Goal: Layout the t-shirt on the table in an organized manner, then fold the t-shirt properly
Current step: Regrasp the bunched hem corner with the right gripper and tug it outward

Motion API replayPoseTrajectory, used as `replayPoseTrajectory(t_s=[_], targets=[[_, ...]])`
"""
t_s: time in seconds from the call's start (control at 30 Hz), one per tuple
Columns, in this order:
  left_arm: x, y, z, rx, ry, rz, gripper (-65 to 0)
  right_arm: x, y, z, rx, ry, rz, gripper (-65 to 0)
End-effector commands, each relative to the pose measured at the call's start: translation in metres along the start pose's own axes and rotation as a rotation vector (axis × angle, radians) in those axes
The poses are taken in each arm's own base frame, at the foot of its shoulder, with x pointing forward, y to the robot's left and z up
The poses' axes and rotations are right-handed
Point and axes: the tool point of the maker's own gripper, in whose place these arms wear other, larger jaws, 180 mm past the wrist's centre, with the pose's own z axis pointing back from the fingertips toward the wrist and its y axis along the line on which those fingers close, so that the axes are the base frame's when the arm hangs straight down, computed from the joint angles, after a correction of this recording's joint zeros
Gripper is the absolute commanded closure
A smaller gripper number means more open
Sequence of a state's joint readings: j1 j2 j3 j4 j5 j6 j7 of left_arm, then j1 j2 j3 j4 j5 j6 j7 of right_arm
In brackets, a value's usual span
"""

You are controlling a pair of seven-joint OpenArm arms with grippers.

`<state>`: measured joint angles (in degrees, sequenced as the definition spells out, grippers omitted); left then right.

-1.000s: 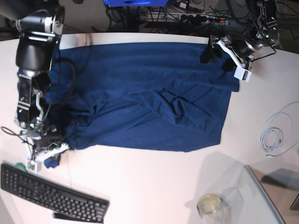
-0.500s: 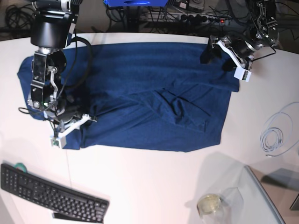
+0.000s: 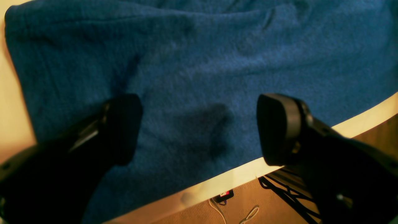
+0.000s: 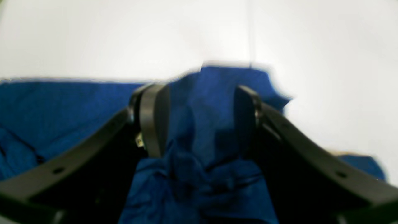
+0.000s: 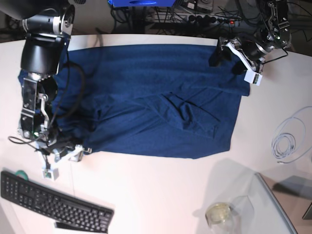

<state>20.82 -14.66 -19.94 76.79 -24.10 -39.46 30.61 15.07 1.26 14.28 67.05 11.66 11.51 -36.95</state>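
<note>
Across the white table [image 5: 146,195] lies the navy t-shirt [image 5: 156,102], spread wide but rumpled, with diagonal creases near its middle and its near-left corner bunched; at that corner, on the base view's left, the right gripper [image 4: 199,121] stands with jaws parted, a fold of the cloth rising between its fingers [image 4: 152,118] though not visibly pinched; at the far-right corner of the shirt the left gripper [image 3: 199,127] hovers with jaws spread wide, nothing between them, the cloth and the table edge below; a black keyboard [image 5: 53,204] sits near the front-left edge; a coiled pale cable [image 5: 290,139] lies right of the shirt; a glass panel [image 5: 273,209] occupies the front-right corner.
</note>
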Motion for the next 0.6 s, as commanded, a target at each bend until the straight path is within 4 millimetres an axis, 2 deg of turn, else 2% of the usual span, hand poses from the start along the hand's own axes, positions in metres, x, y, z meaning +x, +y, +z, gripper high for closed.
replayPoseTrajectory(t_s=[0.0, 0.33, 0.37, 0.5, 0.53, 0.57], targets=[[-0.009, 0.005, 0.003, 0.019, 0.048, -0.013, -55.6, 0.02, -0.004, 0.001, -0.004, -0.042, 0.005, -31.2], [-0.01, 0.005, 0.003, 0.019, 0.05, -0.013, -55.6, 0.0, -0.022, -0.013, -0.027, -0.038, -0.018, -30.6], [-0.01, 0.005, 0.003, 0.019, 0.05, -0.013, -55.6, 0.0, -0.022, -0.014, -0.027, -0.036, -0.018, -27.8], [-0.011, 0.005, 0.003, 0.019, 0.051, -0.012, -55.6, 0.0, -0.024, -0.013, -0.03, -0.038, -0.016, -2.9], [-0.011, 0.005, 0.003, 0.019, 0.051, -0.012, -55.6, 0.0, -0.024, -0.013, -0.03, -0.035, -0.016, 0.0], [-0.011, 0.005, 0.003, 0.019, 0.051, -0.012, -55.6, 0.0, -0.024, -0.013, -0.03, -0.035, -0.017, 0.0]])
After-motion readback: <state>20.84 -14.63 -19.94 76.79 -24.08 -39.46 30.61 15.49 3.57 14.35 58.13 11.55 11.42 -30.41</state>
